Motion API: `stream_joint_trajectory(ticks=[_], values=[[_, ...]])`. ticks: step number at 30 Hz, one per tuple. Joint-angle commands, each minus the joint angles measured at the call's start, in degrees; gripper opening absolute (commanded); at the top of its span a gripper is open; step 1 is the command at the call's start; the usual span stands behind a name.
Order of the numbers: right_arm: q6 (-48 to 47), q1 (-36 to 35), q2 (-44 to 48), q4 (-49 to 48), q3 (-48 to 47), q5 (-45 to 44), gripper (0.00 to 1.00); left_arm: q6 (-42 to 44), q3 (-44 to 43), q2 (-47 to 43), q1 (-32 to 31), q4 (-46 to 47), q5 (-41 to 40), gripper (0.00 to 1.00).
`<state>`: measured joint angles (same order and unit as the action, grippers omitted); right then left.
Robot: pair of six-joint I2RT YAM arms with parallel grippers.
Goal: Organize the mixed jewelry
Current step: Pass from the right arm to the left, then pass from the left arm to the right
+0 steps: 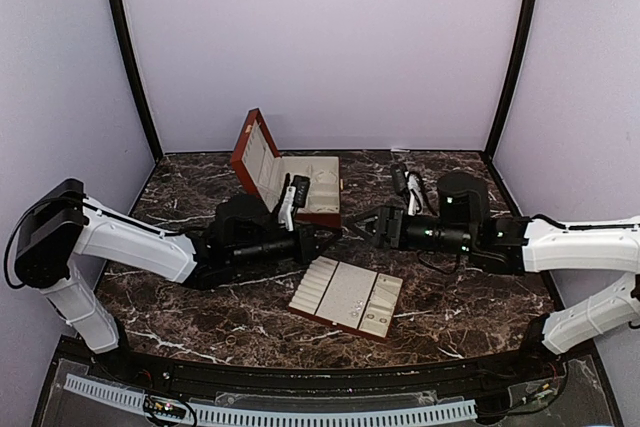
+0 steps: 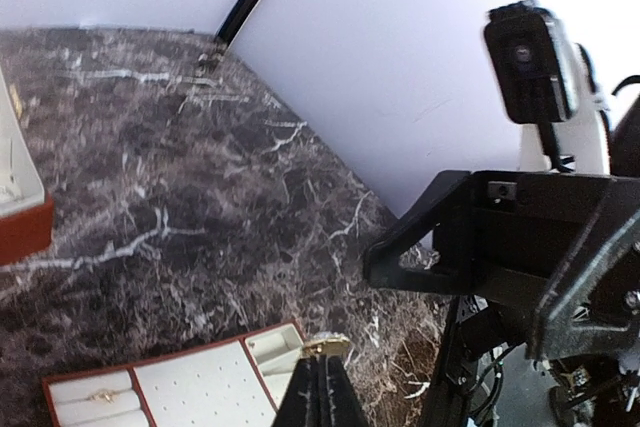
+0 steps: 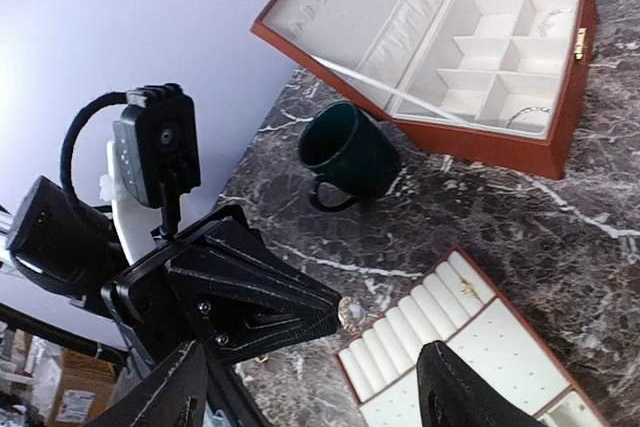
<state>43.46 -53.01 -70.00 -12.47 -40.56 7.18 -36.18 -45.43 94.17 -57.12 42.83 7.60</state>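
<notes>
A small gold ring with a pale stone [image 3: 350,314] is pinched at the tips of my left gripper [image 3: 335,309], which is shut on it above the marble, just off the cream slotted tray [image 3: 470,347]. The left wrist view shows the same ring [image 2: 327,345] at the closed fingertips [image 2: 322,392]. My right gripper [image 3: 315,352] faces it tip to tip, open, with nothing between its fingers. From above, the left gripper [image 1: 332,235] and right gripper [image 1: 362,227] almost meet. One gold piece [image 3: 467,290] lies on the tray's rolls.
The red-brown box [image 3: 530,147] stands open behind, with thin loops [image 3: 545,19] in its cream compartments. A dark green cup [image 3: 345,152] stands in front of it. The tray [image 1: 347,297] lies below both grippers. Purple walls close off the back and sides.
</notes>
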Motion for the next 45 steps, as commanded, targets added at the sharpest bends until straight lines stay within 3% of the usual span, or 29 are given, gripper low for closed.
stream_joint_trajectory(ticks=[1,4,13,23,39,45], values=[[11.4,1.7,-0.5,-13.5,2.1,6.4,0.72,9.8,3.8,-4.0,0.2,18.5,-0.7,0.0],[16.3,2.8,-0.8,-20.4,3.6,10.0,0.7,12.7,4.3,-3.9,0.1,22.1,0.3,0.0],[15.8,4.0,-1.2,-18.0,1.5,12.4,0.5,15.5,5.0,-3.4,-0.8,25.7,2.1,0.0],[13.6,4.0,-2.2,-16.5,-1.6,15.1,0.47,18.5,4.4,-3.5,-2.2,23.5,1.8,0.0],[11.9,4.1,-3.4,-13.6,-4.0,17.5,0.26,20.7,3.4,-3.7,-3.2,20.8,0.6,0.0],[12.2,4.1,-4.0,-13.3,-3.7,17.6,0.26,21.2,3.6,-3.9,-3.5,21.1,-0.1,0.0]])
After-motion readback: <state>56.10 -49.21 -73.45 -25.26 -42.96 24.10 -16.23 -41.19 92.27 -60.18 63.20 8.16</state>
